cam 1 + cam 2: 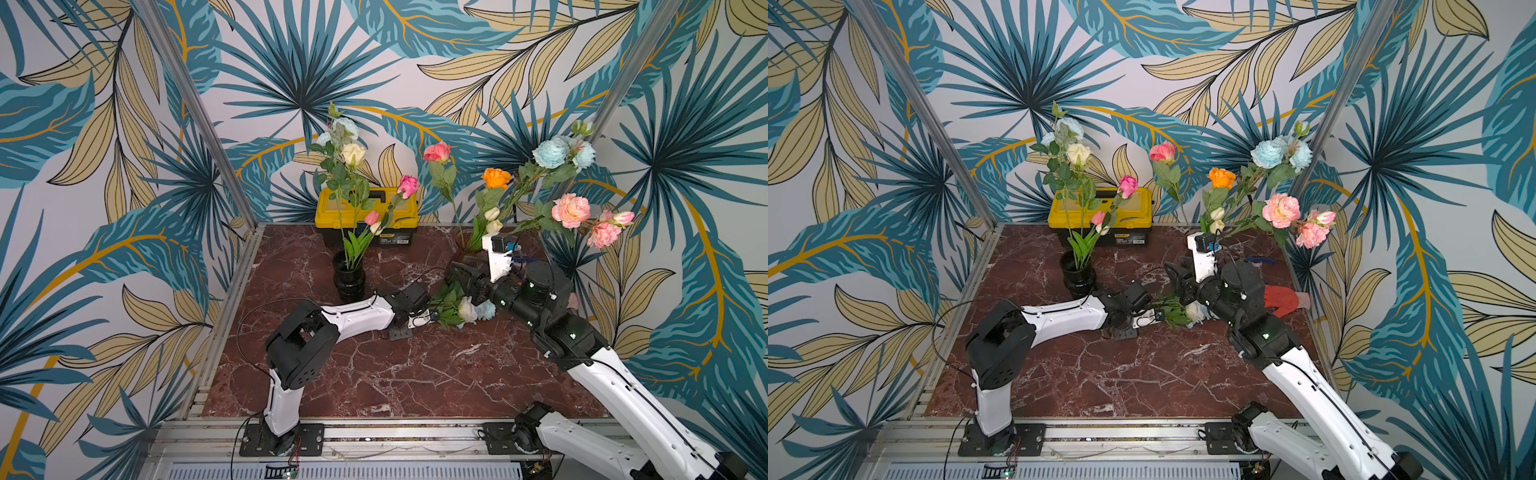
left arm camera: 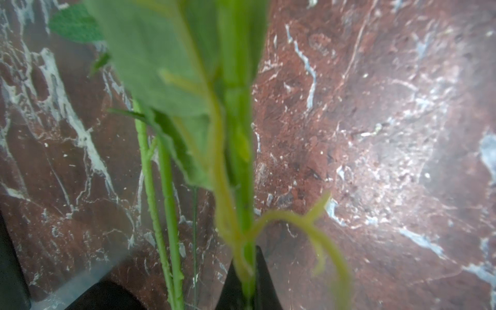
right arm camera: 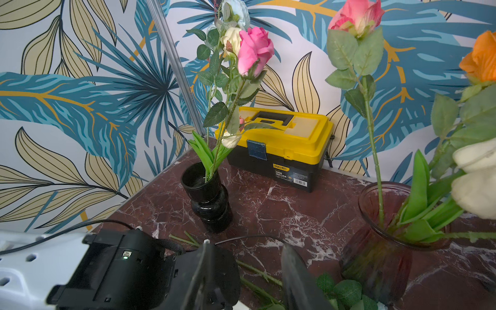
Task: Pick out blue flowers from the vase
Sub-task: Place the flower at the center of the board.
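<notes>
1. Left wrist view: the left claw (image 2: 245,268) is closed on a green stem (image 2: 241,161), which is pinched between its two dark tips. Blurred leaves fan past the lens, two thinner stems run beside the held one, and the red marble desk (image 2: 389,134) lies behind.
2. In both top views that stem belongs to the loose blue flowers (image 1: 468,309) (image 1: 1195,311). They lie flat on the desk a little off centre toward 3 o'clock. The stem end points to 9 o'clock, where the left claw holds it. The pale bluish-white blooms point to 3 o'clock and are partly hidden under the right arm.
3. The right claw (image 3: 245,247) hangs just over the same spray's stems and leaves. Its two fingers stand apart with nothing between them, and stems on the desk show through the gap.
4. At about 11 o'clock the black vase (image 1: 351,282) stands upright. It holds a cream rose, pink roses and, at the very top of the bunch, a pale blue bloom (image 1: 345,126).
5. At about 1 o'clock, just beyond the right claw, stands the red glass vase (image 3: 375,255). It holds a pink rose, an orange rose, white buds and peach-pink peonies that lean toward 3 o'clock. The blue cluster (image 1: 552,153) sits highest in it, leaning toward 2 o'clock.
6. At 12 o'clock, against the back wall, sits a yellow-and-black toolbox (image 1: 365,212) with its lid shut, behind the black vase.
</notes>
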Available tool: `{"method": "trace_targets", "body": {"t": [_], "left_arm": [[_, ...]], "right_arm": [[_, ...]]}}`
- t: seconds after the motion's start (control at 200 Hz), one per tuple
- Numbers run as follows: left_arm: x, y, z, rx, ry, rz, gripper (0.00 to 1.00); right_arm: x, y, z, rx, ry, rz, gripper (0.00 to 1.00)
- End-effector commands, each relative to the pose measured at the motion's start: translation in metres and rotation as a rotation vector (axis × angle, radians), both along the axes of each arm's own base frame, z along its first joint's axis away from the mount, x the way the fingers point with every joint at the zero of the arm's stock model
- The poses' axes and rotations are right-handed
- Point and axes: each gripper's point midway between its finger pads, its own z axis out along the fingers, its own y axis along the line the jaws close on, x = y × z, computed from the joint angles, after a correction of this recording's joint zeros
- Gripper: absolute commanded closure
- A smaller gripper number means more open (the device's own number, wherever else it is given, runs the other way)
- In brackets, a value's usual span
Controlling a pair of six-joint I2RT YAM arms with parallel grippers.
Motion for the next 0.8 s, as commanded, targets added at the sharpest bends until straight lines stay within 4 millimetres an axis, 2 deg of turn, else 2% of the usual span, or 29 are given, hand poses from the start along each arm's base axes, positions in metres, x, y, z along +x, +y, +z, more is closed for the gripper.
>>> {"method": "trace_targets", "body": {"t": [0.0,0.145,0.19,0.325,0.471,0.796], "left_arm": [[0.005,-0.006,-0.008,-0.002,-0.01,0.002,1.0],[0.01,-0.003,-0.015,0.031,-0.036,-0.008,1.0],[0.01,-0.003,-0.016,0.03,-0.036,-0.012,0.97],[0.013,-0.005,-0.016,0.023,-0.042,-0.01,0.73],[0.016,-0.005,-0.012,0.011,-0.049,0.003,0.56],[0.02,-0.001,0.011,-0.064,-0.054,0.054,0.5]], "right_arm": [[0.002,0.002,-0.002,0.012,0.003,0.007,0.56],[0.0,0.001,0.0,0.011,0.003,0.008,0.55],[0.0,0.001,-0.001,0.009,0.008,0.013,0.55],[0.0,0.004,-0.002,0.01,0.017,0.026,0.54],[0.002,0.006,-0.002,0.005,0.021,0.033,0.54],[0.005,0.012,-0.005,0.0,0.032,0.054,0.53]]}}
